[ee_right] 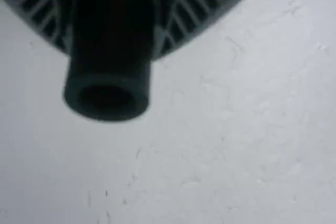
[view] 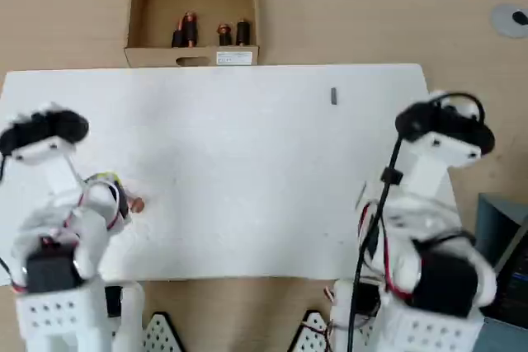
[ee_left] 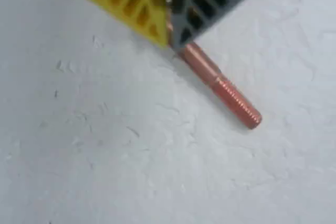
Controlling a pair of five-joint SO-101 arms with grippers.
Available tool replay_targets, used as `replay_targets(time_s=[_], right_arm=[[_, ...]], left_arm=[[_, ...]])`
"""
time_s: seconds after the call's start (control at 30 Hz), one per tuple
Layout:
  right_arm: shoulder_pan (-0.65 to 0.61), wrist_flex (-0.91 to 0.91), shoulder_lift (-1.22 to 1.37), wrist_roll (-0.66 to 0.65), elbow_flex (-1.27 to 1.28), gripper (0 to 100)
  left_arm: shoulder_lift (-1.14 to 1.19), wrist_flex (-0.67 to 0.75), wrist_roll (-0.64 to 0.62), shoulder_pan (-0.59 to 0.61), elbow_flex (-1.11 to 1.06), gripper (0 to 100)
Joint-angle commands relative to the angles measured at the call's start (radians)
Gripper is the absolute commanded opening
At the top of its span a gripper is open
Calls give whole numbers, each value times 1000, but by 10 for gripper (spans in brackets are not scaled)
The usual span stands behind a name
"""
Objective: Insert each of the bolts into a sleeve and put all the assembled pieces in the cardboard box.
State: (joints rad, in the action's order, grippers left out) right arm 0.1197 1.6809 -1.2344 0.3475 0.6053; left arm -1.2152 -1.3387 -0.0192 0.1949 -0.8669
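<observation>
The left gripper (ee_left: 169, 30) pinches a copper bolt (ee_left: 220, 85). The bolt's head sticks out past the fingers on one side, and its shaft and thread on the other, above the white mat (ee_left: 105, 156). The right gripper (ee_right: 113, 45) clamps a black sleeve (ee_right: 107, 82), whose back end is hidden. Some pieces (view: 190, 29) lie in the box (view: 136, 14), but they are too small to tell apart.

bolt (ee_left: 220, 85) head in view beyond left gripper (ee_left: 170, 38) fingers. sleeve (ee_right: 107, 82) rear end hidden between right gripper (ee_right: 111, 35) fingers, cut off at edge. small dark item (view: 333, 96) on white mat (view: 247, 171): too small to identify.
</observation>
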Motion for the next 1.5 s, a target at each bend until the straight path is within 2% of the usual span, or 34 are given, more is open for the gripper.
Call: replay_targets(time_s=[0.0, 0.1, 0.37, 0.47, 0.63, 0.73, 0.9, 1.07, 1.13, 1.3, 1.47], right_arm=[[15, -37, -108, 2, 39, 9], [15, -55, -186, 3, 81, 9], [16, -71, -317, 8, 197, 9], [16, -72, -331, 8, 200, 9], [16, -77, -337, 6, 200, 9], [16, -77, -337, 6, 202, 9], [21, -103, -337, 9, 229, 9], [93, -141, -337, 3, 280, 9], [101, -152, -337, 3, 292, 9], [104, -157, -329, 3, 298, 9], [104, -181, -329, 3, 298, 9]], left_arm=[[208, -91, 11, -8, 262, 2], [334, -172, 114, -9, 387, 2], [545, -364, 555, -5, 578, 2], [590, -376, 700, 29, 592, 4], [673, -376, 1034, 89, 592, 6], [705, -376, 1185, 98, 591, 6], [745, -376, 1359, 83, 582, 6], [773, -377, 1559, 60, 549, 7], [779, -377, 1613, 60, 539, 16], [779, -377, 1708, 64, 473, 111], [779, -373, 1830, 66, 405, 117]])
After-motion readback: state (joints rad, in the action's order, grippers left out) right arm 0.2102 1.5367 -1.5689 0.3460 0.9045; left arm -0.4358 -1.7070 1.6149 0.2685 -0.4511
